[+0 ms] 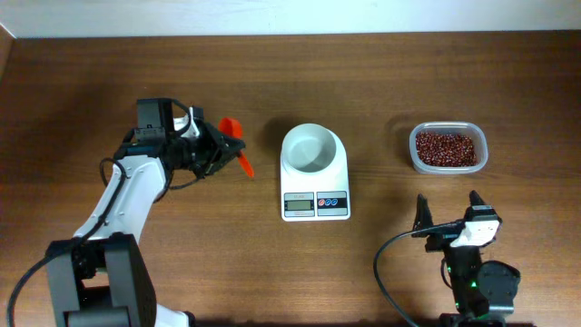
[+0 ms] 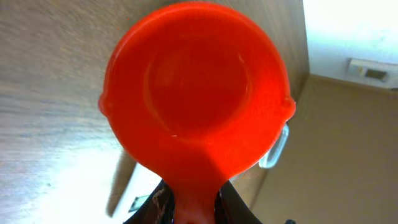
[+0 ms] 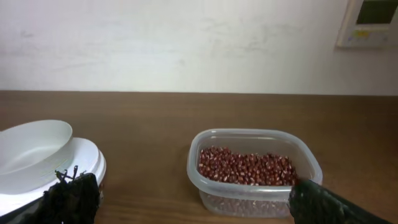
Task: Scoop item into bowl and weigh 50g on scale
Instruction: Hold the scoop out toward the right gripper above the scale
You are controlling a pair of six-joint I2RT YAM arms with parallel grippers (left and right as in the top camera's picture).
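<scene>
Right gripper (image 1: pixel 448 204): sitting close to the near edge, toward the near-right corner; fingers standing spread wide apart, pinching nothing, pointing toward the far edge.

Scale (image 1: pixel 315 182): lying flat around the middle of the table, left of the right gripper and apart from it; turning its grey display (image 1: pixel 298 204) and its red and blue buttons (image 1: pixel 331 201) toward the near edge.

Bowl (image 1: pixel 313 148): resting on the far half of the scale, roughly as wide as the scale; showing only a smooth white inside. In the right wrist view, appearing at lower left, beside the left finger.

Tub (image 1: pixel 411 150): standing toward the right edge, level with the bowl and well apart from it; clear plastic with rounded corners.

Beans (image 1: pixel 446 147): lying as a loose dark reddish-brown heap inside the tub, covering its floor; sitting just beyond the right gripper's open fingers, toward the far edge, touching neither finger; far across the table from the left gripper.

Left gripper (image 1: pixel 213 145): reaching in from the left side, level with the bowl; fingers pressing together on a handle.

Scoop (image 1: pixel 234 136): red, being pinched by its handle in the left gripper; sticking out toward the scale, stopping short of it; turning its round cup toward the left wrist camera.
</scene>
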